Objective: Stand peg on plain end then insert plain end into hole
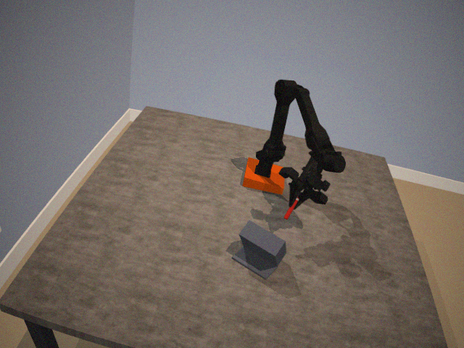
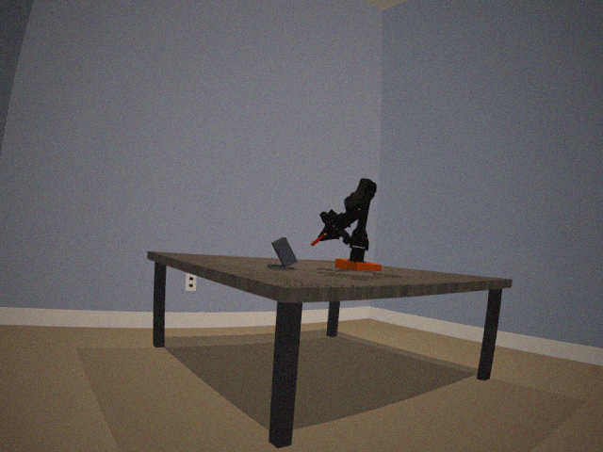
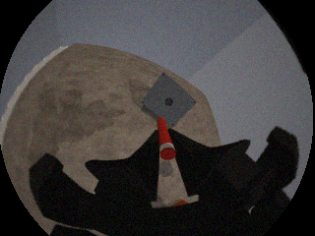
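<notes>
While the black arm bends over the bench (image 1: 123,209), its end effector (image 1: 299,197) is clamped tight on the red peg (image 1: 291,209). It grips the peg at the end with the white band (image 3: 168,172), and the plain red end sticks out past the fingers. The peg is up in the air, tilted, and not touching the bench.

Going left to right in the top view, the grey sloped panel (image 1: 262,247) comes first. It stands on its flat foot, ahead of the end effector and lower down, with a gap between it and the peg tip. Next is the orange base block (image 1: 270,183), just behind the end effector, where the arm is fixed. Then comes the end effector itself with the peg.

From the wrist view, the peg points right at the panel (image 3: 168,102), and its red tip sits just under the small dark hole (image 3: 168,101) in the panel's face.

From the side view, the peg (image 2: 317,239) hangs above the bench (image 2: 389,286), and the panel (image 2: 284,251) leans back a little way in front of the peg tip.
</notes>
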Available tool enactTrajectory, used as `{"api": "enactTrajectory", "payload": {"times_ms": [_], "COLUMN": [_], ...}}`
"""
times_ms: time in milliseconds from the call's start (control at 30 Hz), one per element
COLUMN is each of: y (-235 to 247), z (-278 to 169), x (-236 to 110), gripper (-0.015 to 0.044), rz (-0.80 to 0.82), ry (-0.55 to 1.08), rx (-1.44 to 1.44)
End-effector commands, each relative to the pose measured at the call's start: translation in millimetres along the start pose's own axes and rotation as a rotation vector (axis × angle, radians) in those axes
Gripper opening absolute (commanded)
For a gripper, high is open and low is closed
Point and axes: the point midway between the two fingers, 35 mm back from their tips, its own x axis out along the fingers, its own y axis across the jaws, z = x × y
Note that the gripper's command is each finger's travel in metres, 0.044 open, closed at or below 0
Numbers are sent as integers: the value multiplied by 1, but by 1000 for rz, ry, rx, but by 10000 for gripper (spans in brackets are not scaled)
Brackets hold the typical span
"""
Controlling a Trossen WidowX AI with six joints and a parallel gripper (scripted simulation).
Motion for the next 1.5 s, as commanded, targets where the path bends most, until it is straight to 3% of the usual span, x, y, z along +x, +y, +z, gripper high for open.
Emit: {"api": "enactTrajectory", "payload": {"times_ms": [0, 1467], "y": [-2, -20], "z": [1, 13], "x": [5, 54], "gripper": [0, 0], "rz": [-15, -134], "ry": [-6, -93], "rx": [-8, -21]}}
